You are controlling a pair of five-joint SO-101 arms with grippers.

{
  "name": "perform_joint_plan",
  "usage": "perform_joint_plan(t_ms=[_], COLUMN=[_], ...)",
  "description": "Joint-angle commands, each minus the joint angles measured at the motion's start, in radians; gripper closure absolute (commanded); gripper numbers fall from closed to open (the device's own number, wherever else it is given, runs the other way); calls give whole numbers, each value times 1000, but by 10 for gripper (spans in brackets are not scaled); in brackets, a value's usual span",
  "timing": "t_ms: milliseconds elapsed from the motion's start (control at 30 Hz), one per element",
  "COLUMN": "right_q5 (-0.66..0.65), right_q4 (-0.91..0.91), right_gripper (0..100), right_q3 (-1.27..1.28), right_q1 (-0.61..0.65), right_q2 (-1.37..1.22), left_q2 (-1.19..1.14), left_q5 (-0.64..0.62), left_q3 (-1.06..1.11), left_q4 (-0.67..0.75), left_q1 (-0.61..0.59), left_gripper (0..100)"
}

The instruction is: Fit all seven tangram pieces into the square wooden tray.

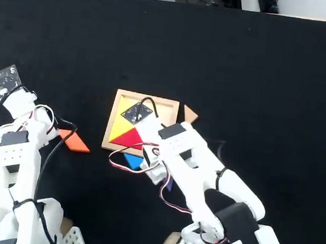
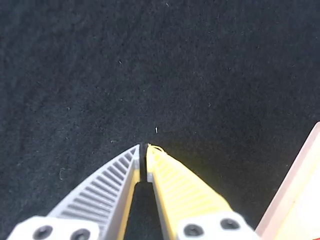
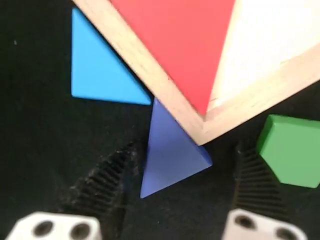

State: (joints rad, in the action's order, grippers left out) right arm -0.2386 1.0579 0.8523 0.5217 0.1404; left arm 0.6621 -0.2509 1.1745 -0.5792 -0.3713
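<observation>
The square wooden tray (image 1: pixel 163 111) holds a yellow triangle (image 1: pixel 119 126) and a red triangle (image 1: pixel 130 137). In the right wrist view my right gripper (image 3: pixel 185 151) is open and low over the cloth, its jaws on either side of a dark blue triangle (image 3: pixel 169 159) that touches the tray's corner (image 3: pixel 209 125). A light blue triangle (image 3: pixel 99 70) lies against the tray's rim, and a green piece (image 3: pixel 291 150) lies beyond one finger. My left gripper (image 2: pixel 145 148) is shut and empty over bare black cloth, with the tray's edge (image 2: pixel 295 190) beside it.
An orange parallelogram (image 1: pixel 76 141) lies on the cloth between the left arm (image 1: pixel 14 143) and the tray. A tan piece (image 1: pixel 190 114) sits just off the tray's right side. The right arm (image 1: pixel 193 166) covers the tray's near right corner. Black cloth stretches far around.
</observation>
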Motion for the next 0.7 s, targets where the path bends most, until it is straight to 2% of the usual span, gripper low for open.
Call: perform_joint_plan(t_ms=[0, 233, 433, 667], right_q5=[14, 15, 12, -32], right_q4=[6, 2, 14, 212], right_gripper=[702, 825, 832, 832], right_q3=[1, -2, -15, -202], right_q1=[-12, -12, -12, -57], right_q2=[4, 4, 7, 185], left_q2=[26, 26, 26, 26], left_q5=[-3, -3, -3, -3], left_q3=[-7, -7, -7, -7], left_q4=[9, 9, 9, 9], left_q1=[16, 16, 16, 16], left_gripper=[959, 959, 959, 959])
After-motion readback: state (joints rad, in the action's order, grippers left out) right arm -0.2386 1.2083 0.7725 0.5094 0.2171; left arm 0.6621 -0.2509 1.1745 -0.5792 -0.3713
